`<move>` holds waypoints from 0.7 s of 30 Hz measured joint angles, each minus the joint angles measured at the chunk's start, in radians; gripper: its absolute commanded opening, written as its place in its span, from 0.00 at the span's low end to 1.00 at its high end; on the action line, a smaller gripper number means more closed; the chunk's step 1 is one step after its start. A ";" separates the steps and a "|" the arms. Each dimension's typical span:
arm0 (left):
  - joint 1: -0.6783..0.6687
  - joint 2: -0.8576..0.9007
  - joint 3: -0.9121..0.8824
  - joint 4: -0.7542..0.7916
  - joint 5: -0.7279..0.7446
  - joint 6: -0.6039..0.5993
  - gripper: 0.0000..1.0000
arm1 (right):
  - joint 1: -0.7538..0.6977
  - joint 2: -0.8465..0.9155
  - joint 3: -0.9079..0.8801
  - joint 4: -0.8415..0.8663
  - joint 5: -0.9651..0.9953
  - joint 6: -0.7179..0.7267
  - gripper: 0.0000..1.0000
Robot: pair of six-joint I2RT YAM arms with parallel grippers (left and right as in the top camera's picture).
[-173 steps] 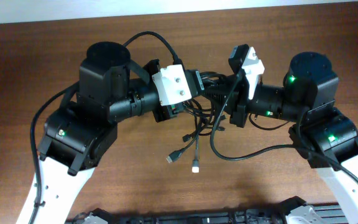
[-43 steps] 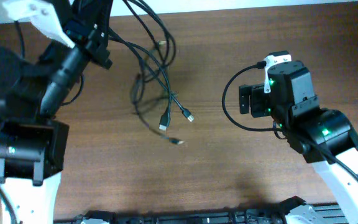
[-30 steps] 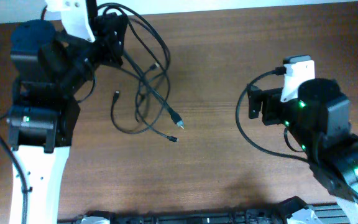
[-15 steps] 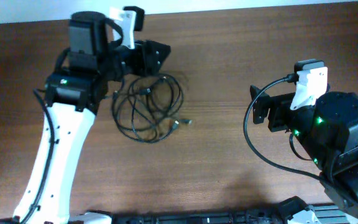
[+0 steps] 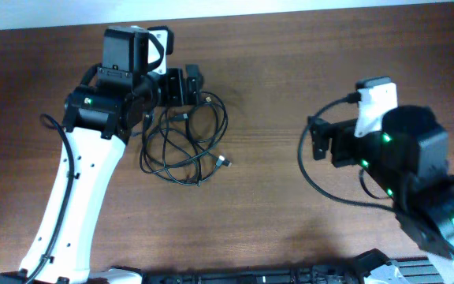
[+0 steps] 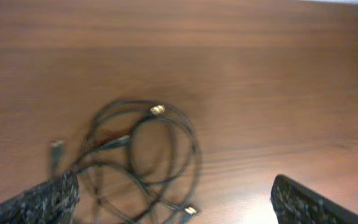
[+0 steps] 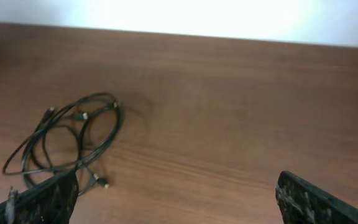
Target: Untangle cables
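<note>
1. The cables (image 5: 186,140) are seen lying on the table (image 5: 290,71) as a loose bunch of overlapping loops, left of centre, with one plug end (image 5: 225,162) thrown out on the side facing the right arm.
2. The left gripper (image 5: 181,88) is placed just over the far edge of the bunch. In its wrist view the fingers stand wide apart and nothing is held between them; the loops lie flat on the wood below.
3. The right gripper (image 5: 315,140) is also spread wide and empty, well apart from the bunch, which lies to its left across bare table.
4. The bunch is nearly round, only slightly drawn out from the left gripper back toward the robot's side. The left arm is judged much the nearer for any fresh pick.
5. Against a second ago, the cables are no longer hung from the left gripper in open, trailing strands. They have been let go and are gathered into a tighter coil.
</note>
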 measured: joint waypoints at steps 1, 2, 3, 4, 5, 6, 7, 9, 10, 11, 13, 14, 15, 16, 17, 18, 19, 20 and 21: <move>0.000 0.000 0.000 -0.014 -0.027 -0.002 0.99 | 0.000 0.024 0.000 0.001 -0.018 0.016 0.99; 0.003 0.000 0.000 -0.035 -0.060 -0.005 0.99 | 0.000 0.044 0.000 0.001 -0.032 0.031 0.99; 0.008 0.000 0.000 -0.055 -0.087 -0.008 0.99 | 0.000 0.081 0.000 0.001 -0.056 0.056 0.99; 0.017 0.000 0.000 -0.074 -0.105 -0.010 0.99 | 0.000 0.116 0.000 0.002 -0.076 0.077 0.99; 0.030 0.000 0.000 -0.087 -0.119 -0.012 0.99 | 0.000 0.155 0.000 0.002 -0.095 0.098 0.99; 0.049 0.000 0.000 -0.100 -0.132 -0.012 0.99 | 0.000 0.190 0.000 0.004 -0.113 0.116 0.99; 0.069 0.000 0.000 -0.114 -0.140 -0.011 0.99 | 0.000 0.198 0.000 0.010 -0.132 0.135 0.99; 0.103 0.000 0.000 -0.137 -0.153 0.008 0.99 | -0.001 0.297 0.000 0.047 -0.187 0.175 0.99; 0.127 0.000 0.000 -0.155 -0.161 0.036 0.99 | -0.001 0.348 0.000 0.087 -0.235 0.195 0.99; 0.146 0.000 0.000 -0.175 -0.167 0.066 0.99 | -0.001 0.396 0.000 0.121 -0.290 0.212 0.99; 0.162 0.000 0.000 -0.212 -0.175 0.136 0.97 | -0.001 0.477 0.000 0.175 -0.373 0.252 0.99; 0.167 0.000 0.000 -0.233 -0.176 0.169 0.95 | -0.001 0.517 0.000 0.190 -0.409 0.281 0.99; 0.171 0.000 0.000 -0.248 -0.176 0.193 0.93 | -0.001 0.547 0.000 0.196 -0.431 0.299 0.99; 0.176 0.000 0.000 -0.254 -0.177 0.218 0.92 | -0.001 0.602 0.000 0.199 -0.469 0.333 0.99; 0.182 0.000 0.000 -0.257 -0.177 0.232 0.92 | -0.001 0.640 -0.001 0.201 -0.500 0.352 0.99; 0.192 0.000 0.000 -0.261 -0.177 0.246 0.92 | -0.001 0.676 -0.001 0.205 -0.530 0.366 0.99; 0.203 0.000 0.000 -0.261 -0.179 0.253 0.99 | -0.001 0.710 -0.001 0.217 -0.566 0.377 0.99; 0.214 0.000 0.000 -0.261 -0.179 0.259 0.99 | -0.001 0.744 -0.001 0.238 -0.605 0.387 0.99; 0.224 0.000 0.000 -0.261 -0.180 0.269 0.99 | 0.000 0.771 -0.001 0.263 -0.636 0.394 0.99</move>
